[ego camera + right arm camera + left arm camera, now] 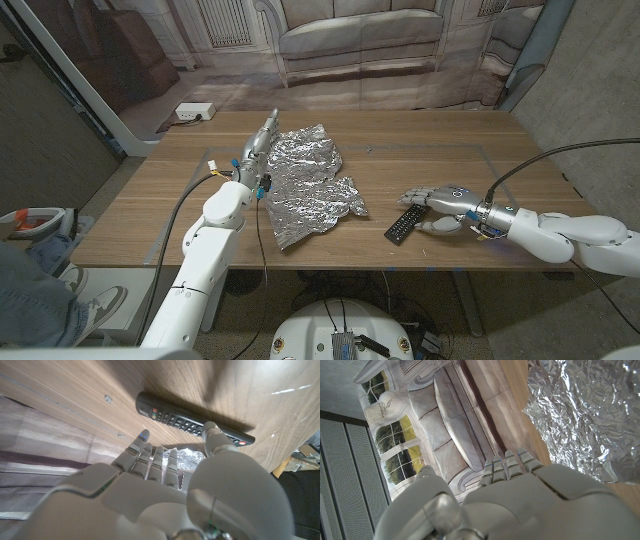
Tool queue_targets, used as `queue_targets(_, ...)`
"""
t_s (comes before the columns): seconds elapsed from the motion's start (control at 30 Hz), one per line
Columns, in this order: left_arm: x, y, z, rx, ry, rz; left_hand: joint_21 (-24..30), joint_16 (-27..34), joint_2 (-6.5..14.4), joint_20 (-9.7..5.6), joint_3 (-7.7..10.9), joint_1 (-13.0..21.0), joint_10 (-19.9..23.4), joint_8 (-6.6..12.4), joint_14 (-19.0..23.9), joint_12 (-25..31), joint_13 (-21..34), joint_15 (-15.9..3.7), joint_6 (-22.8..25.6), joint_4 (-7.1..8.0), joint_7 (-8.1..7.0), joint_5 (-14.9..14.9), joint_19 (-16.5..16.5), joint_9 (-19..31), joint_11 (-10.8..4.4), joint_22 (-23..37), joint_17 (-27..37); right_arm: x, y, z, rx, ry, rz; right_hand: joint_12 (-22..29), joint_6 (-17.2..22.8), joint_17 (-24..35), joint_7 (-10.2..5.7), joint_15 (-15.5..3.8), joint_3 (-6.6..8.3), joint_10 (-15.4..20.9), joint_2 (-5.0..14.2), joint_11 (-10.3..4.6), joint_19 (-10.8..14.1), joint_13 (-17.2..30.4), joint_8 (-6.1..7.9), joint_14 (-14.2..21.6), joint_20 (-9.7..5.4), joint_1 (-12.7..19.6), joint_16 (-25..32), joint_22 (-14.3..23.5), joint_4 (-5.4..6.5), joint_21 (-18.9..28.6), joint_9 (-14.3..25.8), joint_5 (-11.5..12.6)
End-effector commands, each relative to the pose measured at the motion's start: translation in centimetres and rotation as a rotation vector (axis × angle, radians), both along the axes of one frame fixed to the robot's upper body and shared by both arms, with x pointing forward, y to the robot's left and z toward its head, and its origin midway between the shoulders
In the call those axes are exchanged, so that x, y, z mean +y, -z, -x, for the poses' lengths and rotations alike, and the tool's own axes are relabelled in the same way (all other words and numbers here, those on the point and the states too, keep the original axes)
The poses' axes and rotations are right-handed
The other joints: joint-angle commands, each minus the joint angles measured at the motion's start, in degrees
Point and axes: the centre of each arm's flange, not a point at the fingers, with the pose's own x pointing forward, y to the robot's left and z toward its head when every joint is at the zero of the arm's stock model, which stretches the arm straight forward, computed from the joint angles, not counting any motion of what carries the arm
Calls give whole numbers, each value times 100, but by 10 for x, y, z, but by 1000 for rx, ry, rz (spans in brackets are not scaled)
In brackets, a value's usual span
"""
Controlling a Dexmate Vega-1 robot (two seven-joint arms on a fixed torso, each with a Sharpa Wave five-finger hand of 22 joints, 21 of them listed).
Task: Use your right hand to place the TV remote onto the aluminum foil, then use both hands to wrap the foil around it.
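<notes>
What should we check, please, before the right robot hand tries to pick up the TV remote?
1. TV remote lies flat on the table, off the foil: ok.
2. Right robot hand at the remote, fingers apart, thumb near its edge: ok.
3. Firm grip on the remote: not ok, not yet closed.
4. Aluminum foil spread, crumpled, nothing on it: ok.
5. Left robot hand beside the foil's left edge, out of the way: ok.
6. Left robot hand pressing the foil: no.
</notes>
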Motion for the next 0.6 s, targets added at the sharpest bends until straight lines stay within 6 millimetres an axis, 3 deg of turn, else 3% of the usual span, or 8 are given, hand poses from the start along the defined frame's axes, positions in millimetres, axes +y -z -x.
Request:
queue_targets(0.03,0,1,-4,4,17,-4,-27,-7,37,63,-1,-2,33,-24,19,-34,16,10,41,3,13,-17,-11,18,-16,34,12,3,10,-3,22,9,-4,16,0,29,-17,-6,55,-14,6,16,-2,13,13,1,-25,85,29,18,10,17,17,-3)
queue_targets(0.6,0,1,-5,11,18,-7,-34,-17,36,114,-19,-6,56,-34,30,-42,19,14,68,8,-5,-22,-16,19,-30,36,14,4,22,-14,57,22,-1,82,113,32,-46,-108,91,100,-54,15,95,12,71,130,-108,208,77,25,38,67,19,-17)
